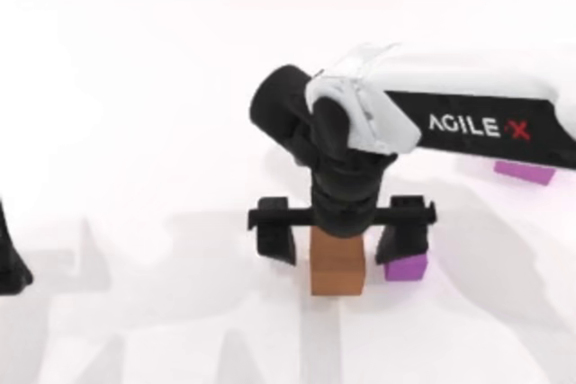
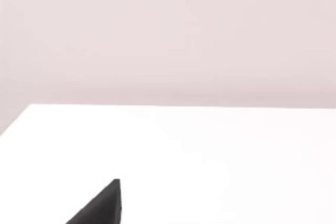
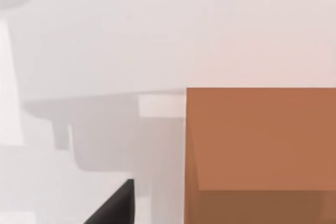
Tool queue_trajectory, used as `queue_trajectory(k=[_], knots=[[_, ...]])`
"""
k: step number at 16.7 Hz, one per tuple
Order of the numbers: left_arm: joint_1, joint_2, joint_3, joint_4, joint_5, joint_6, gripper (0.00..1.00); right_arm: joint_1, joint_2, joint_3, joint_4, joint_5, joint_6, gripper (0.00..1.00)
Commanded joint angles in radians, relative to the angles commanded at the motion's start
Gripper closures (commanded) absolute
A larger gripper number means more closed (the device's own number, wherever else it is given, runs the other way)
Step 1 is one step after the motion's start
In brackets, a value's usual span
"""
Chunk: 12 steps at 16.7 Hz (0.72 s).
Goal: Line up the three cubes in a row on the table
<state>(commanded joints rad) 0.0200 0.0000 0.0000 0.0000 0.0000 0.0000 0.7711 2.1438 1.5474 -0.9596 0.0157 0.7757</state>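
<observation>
Idling at the table's nine o'clock edge, the left arm showed only its pincer's tip. Near six o'clock the right pincer stood spread wide, gripping nothing, around the orange cube; the small purple cube sat beside it, the large purple cube at three o'clock. All looked light, rigid, matte; flat opposite faces suit gripping.

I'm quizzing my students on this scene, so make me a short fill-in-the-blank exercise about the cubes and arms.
1. The right gripper, fingers open, straddles the ____-coloured cube.
2. The small purple cube sits on that cube's ____ side in the top view.
3. The larger purple cube lies partly hidden under the ____ arm.

Missing words: brown-orange; right; right
</observation>
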Motion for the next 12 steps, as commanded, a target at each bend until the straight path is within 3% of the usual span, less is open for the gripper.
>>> queue_trajectory(k=[7,12], knots=[[0.0,0.0,0.0,0.0,0.0,0.0,0.0,0.001,-0.005,0.016,-0.017,0.0,0.0,0.0],[0.0,0.0,0.0,0.0,0.0,0.0,0.0,0.007,-0.05,0.142,-0.203,0.0,0.002,0.0]])
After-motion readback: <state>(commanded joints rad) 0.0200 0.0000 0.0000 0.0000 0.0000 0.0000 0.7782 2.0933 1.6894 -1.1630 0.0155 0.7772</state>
